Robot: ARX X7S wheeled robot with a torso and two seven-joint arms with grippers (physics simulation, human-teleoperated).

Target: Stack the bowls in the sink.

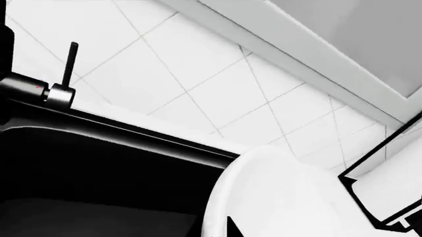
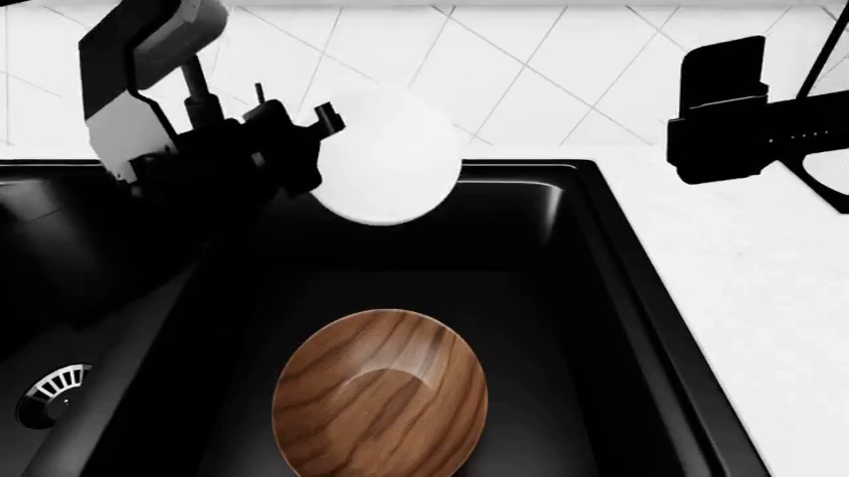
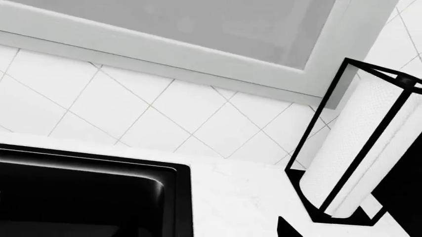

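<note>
The small glossy white bowl (image 2: 388, 159) hangs tilted over the back of the black sink's (image 2: 603, 258) right basin. My left gripper (image 2: 322, 127) is shut on its left rim. In the left wrist view the white bowl (image 1: 283, 197) fills the near corner, with one dark fingertip (image 1: 234, 230) against its rim. The wide brown wooden bowl (image 2: 381, 396) rests upright on the floor of the same basin, below and in front of the white one. My right gripper (image 2: 723, 99) hovers open over the white counter to the right of the sink, holding nothing.
A slim black faucet (image 1: 68, 66) stands at the sink's back edge. The left basin has a round metal drain (image 2: 54, 388). A paper-towel roll in a black stand (image 3: 359, 148) sits on the counter (image 2: 757, 298) by the tiled wall.
</note>
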